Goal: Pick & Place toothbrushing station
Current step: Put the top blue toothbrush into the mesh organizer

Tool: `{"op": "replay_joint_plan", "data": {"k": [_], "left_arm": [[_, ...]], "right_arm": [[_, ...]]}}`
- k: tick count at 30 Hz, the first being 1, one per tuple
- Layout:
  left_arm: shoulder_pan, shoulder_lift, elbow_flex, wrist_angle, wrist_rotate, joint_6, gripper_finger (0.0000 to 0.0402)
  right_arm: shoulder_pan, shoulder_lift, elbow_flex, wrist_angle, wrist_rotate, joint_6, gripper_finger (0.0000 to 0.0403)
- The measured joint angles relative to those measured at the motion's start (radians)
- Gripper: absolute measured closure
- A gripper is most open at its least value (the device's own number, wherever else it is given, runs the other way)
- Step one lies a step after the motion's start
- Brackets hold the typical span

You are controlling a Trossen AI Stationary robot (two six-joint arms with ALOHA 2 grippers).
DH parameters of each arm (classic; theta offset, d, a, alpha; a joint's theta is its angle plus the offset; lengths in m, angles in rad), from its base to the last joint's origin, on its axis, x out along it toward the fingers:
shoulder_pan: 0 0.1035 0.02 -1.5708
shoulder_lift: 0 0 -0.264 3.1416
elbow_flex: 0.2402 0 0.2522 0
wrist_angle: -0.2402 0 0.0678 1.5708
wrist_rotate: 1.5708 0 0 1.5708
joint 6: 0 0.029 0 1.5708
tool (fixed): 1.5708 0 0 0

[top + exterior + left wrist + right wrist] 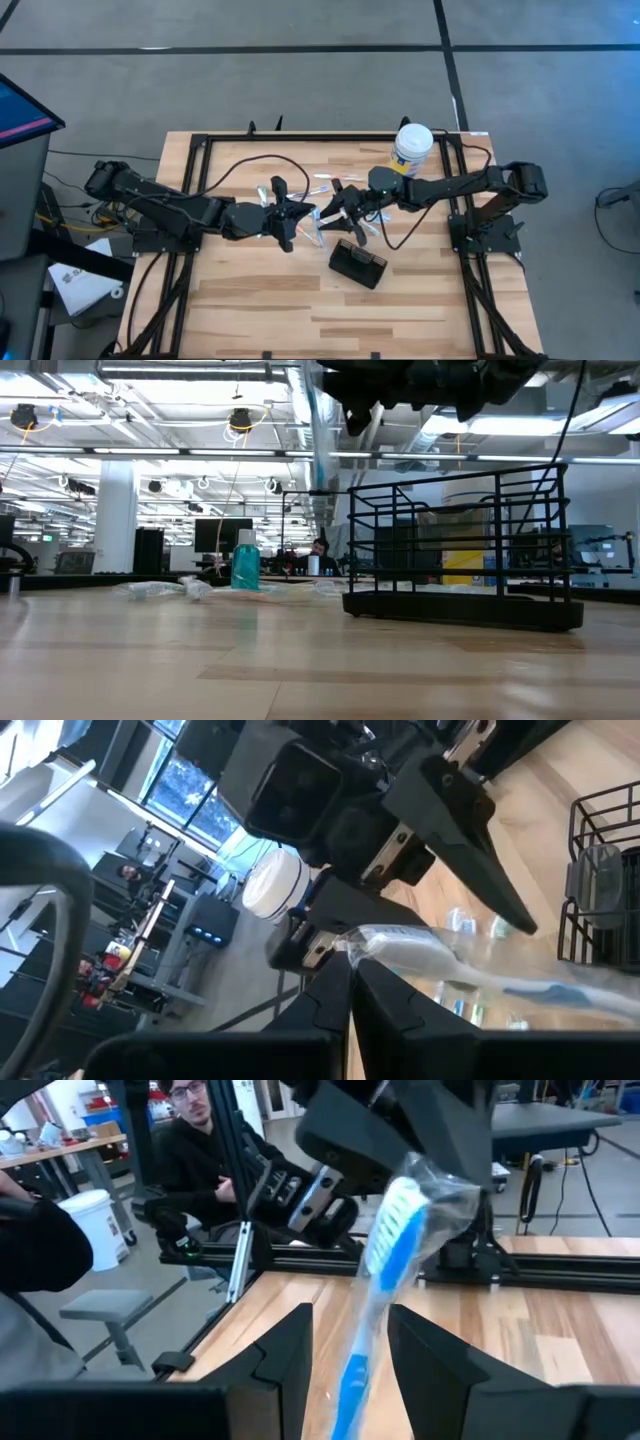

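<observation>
The black wire holder point(358, 264) stands near the middle of the surface point(250, 300), toward its front edge, and no brush can be seen standing in it. A white-lidded tub point(412, 148) stands by the back right corner. Above the middle, the left gripper point(300, 216) has its fingers clamped on a plastic-wrapped blue toothbrush point(385, 1255). The right gripper point(335, 212) faces it, fingers apart, with the toothbrush between them. More wrapped toothbrushes point(322, 185) lie toward the back edge.

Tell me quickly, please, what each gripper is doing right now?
Left gripper: shut on the wrapped toothbrush.
Right gripper: open around the toothbrush, not clamping.
</observation>
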Motion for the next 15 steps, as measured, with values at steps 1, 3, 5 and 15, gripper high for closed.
{"op": "replay_joint_plan", "data": {"k": [1,3,5,15], "left_arm": [[0.0,0.0,0.0,0.0,0.0,-0.001,0.0401],[0.0,0.0,0.0,0.001,0.0,-0.001,0.0401],[0.0,0.0,0.0,0.0,0.0,-0.001,0.0401],[0.0,0.0,0.0,0.002,0.001,-0.001,0.0401]], "right_arm": [[0.0,0.0,0.0,0.009,0.0,0.0,0.0278],[0.004,0.0,0.0,0.021,0.0,-0.003,0.0278],[0.004,0.0,0.0,0.021,0.004,-0.003,0.0278],[0.003,0.0,0.0,0.034,0.039,-0.003,0.0278]]}}
